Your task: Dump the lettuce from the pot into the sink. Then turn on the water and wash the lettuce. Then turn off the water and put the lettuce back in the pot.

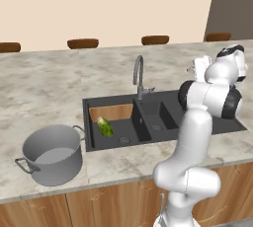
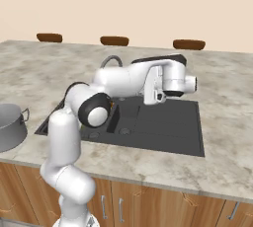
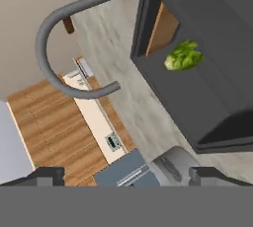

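Left base view: lettuce (image 1: 105, 127) against sink (image 1: 91, 144) wall

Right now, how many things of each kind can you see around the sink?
Lettuce: 1
Pot: 1
Sink: 1
Faucet: 1
Brown stool tops: 4
Total: 8

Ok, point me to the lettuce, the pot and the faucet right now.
lettuce (image 1: 105, 127): left base view, middle of the leafy head in the sink's left basin.
pot (image 1: 54, 168): left base view, front outer wall.
faucet (image 1: 139, 68): left base view, upper neck.
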You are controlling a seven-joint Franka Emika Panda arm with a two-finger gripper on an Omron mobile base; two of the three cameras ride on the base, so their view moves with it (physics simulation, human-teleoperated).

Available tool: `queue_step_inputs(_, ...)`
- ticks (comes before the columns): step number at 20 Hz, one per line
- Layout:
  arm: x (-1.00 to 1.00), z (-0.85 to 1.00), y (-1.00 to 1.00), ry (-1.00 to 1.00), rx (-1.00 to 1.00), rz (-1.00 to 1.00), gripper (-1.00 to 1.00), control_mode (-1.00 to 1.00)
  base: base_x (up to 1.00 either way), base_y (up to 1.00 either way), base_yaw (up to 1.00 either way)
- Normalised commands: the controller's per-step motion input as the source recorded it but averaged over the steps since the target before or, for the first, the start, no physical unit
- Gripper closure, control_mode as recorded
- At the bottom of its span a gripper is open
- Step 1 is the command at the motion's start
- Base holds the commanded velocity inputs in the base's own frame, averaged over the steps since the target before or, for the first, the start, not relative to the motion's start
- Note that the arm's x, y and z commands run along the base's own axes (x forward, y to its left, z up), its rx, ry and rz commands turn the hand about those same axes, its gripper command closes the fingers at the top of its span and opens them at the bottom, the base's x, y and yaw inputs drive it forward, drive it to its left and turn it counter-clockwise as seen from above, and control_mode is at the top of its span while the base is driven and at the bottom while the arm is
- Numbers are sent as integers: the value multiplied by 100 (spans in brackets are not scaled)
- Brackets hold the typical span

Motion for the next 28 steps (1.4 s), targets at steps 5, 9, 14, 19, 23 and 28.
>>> queue_step_inputs(5, -100, 2, 58, -79, -58, 0, -100, -100, 0, 0, 0)
queue_step_inputs(9, -89, -22, 72, -64, -47, 2, -100, -100, 0, 0, 0)
queue_step_inputs(14, -36, 3, 65, -18, -30, 0, -100, -100, 0, 0, 0)
queue_step_inputs(19, 0, 62, 56, 24, -23, 1, -100, -100, 0, 0, 0)
queue_step_inputs(23, 0, 12, 54, 5, -27, 8, -100, -100, 0, 0, 0)
queue_step_inputs(28, -1, -23, 46, -10, -19, 7, -100, -100, 0, 0, 0)
